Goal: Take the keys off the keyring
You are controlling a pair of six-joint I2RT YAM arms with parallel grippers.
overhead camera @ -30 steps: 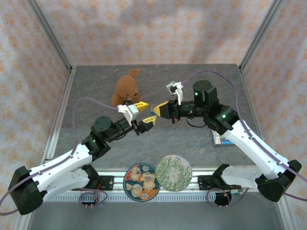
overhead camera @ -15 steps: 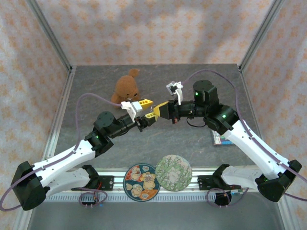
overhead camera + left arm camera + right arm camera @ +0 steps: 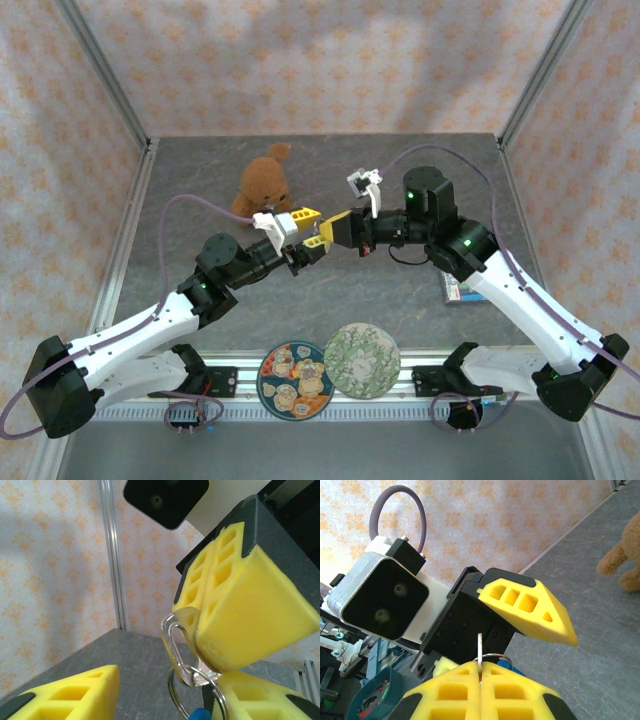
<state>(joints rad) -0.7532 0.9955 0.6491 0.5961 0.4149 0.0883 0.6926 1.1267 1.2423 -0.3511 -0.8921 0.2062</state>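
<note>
Both grippers meet in mid-air over the middle of the table. My right gripper (image 3: 336, 230) (image 3: 480, 672) is shut on a silver key (image 3: 181, 640) (image 3: 479, 649), whose slotted head sticks out from between its yellow pads. The keyring (image 3: 175, 696) (image 3: 493, 656) hangs through that head, with a blue piece (image 3: 200, 714) (image 3: 516, 671) below it. My left gripper (image 3: 310, 234) (image 3: 169, 682) stands open around the ring. One of its fingers (image 3: 265, 695) lies close beside the ring and the other (image 3: 65, 692) is well clear of it.
A brown teddy bear (image 3: 262, 185) sits behind the grippers. Two round patterned plates (image 3: 295, 380) (image 3: 362, 360) lie at the near edge between the arm bases. A small flat card (image 3: 455, 290) lies on the table under the right arm.
My left gripper has moved up and right toward the right gripper, and its jaws have narrowed somewhat. The right arm has held still with the key.
</note>
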